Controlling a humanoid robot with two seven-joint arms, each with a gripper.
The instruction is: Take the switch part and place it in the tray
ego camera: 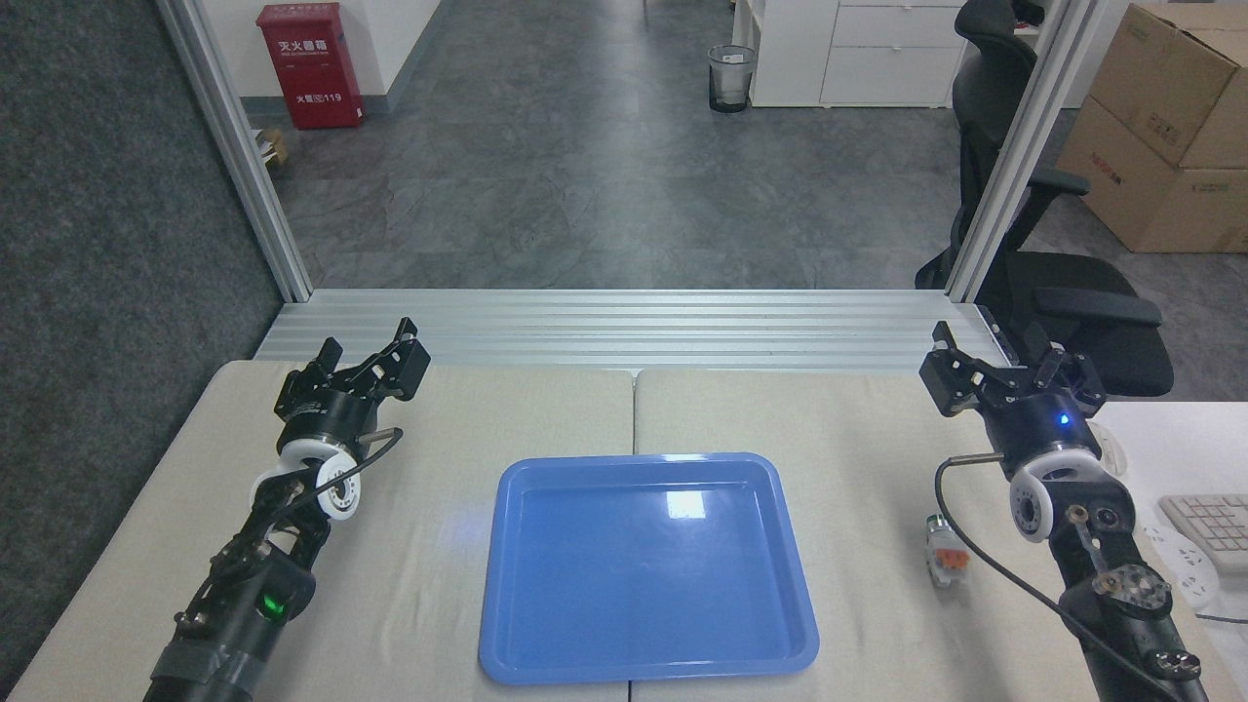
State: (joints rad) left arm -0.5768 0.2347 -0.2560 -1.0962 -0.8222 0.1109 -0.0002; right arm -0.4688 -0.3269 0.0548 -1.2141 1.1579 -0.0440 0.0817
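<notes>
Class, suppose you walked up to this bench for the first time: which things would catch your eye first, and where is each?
The glossy blue tray dominates, lying empty at the middle of the beige table. Two black arms flank it, the left gripper and right gripper both raised and open. The small switch part lies on the table right of the tray, beside the right arm.

Blue tray (647, 570) centred on the beige worktop (439, 546), one arm on each side.

The switch part (944, 550) lies on the worktop right of the tray, apart from it. Left tool (373, 357) and right tool (994, 363) hover empty, fingers spread.
</notes>
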